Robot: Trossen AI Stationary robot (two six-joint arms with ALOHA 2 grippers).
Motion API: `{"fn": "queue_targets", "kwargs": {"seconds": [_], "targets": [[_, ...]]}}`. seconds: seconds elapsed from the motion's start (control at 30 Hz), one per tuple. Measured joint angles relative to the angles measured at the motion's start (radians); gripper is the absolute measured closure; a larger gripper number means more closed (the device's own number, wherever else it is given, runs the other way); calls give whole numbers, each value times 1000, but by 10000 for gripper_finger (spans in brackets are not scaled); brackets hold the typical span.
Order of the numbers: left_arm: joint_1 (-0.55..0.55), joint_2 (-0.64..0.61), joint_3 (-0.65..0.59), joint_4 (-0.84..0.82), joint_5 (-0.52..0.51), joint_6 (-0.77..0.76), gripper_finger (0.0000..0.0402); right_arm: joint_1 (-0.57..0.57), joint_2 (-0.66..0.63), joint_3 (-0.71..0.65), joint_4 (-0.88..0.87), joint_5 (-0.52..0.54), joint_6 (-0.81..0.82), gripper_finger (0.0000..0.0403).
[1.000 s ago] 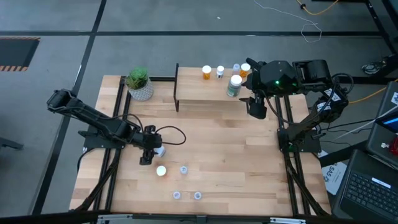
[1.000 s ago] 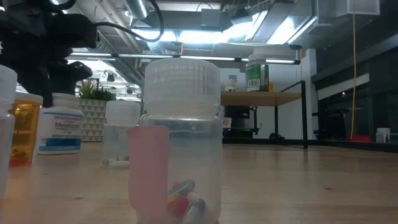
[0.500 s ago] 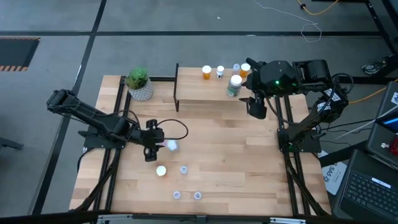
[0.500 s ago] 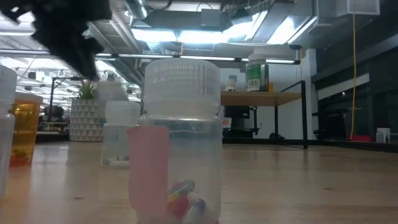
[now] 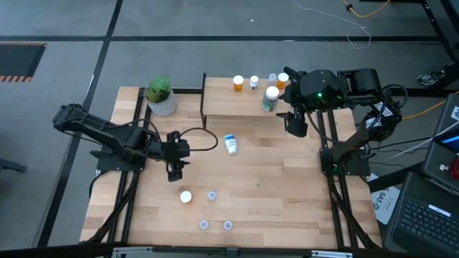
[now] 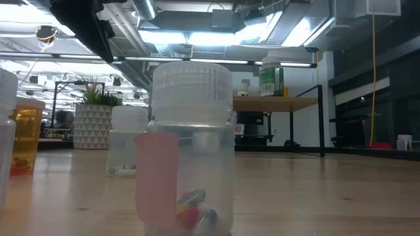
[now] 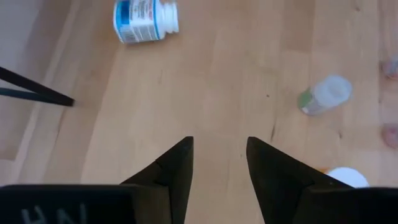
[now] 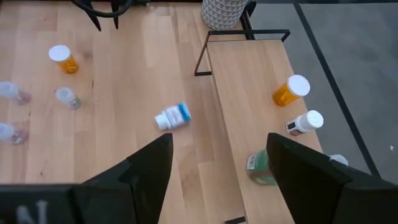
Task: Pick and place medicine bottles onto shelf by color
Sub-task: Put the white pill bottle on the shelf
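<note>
The white bottle with the blue label lies on its side on the bare surface, just in front of the shelf and well apart from both arms. Nothing holds it. In the right wrist view its cap end points toward the front of the surface and away from the shelf, so its long axis runs slantwise across the boards rather than upright. It looks spilled rather than placed, since a bottle set down on purpose would stand on its base.

The left tool hovers over the surface to the bottle's left, fingers apart with only bare wood between them, gripping nothing.

The right tool waits at the shelf's right end, fingers spread wide and empty, beside the green bottle.

On the shelf stand two orange bottles and a small white one, the colours mixed along the back edge.

Still on the surface near the front are an orange bottle with a white cap and three tiny clear ones, upright, awaiting their turn.

To my eye, the fallen bottle now needs a grasp across its width.
</note>
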Motion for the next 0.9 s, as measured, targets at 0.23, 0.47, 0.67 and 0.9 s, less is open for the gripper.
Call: {"fn": "queue_targets", "kwargs": {"seconds": [0.23,0.47,0.67,0.9], "targets": [[2,0,0,0,-62,1,258,9,0,0,0,-73,58,141],[1,-47,2,-1,-62,44,258,52,1,-157,36,-71,138,141],[1,-67,2,-24,-104,54,257,115,2,-539,404,-73,95,141],[1,-73,1,-94,-136,8,257,162,25,-1037,1171,-81,-129,141]]}}
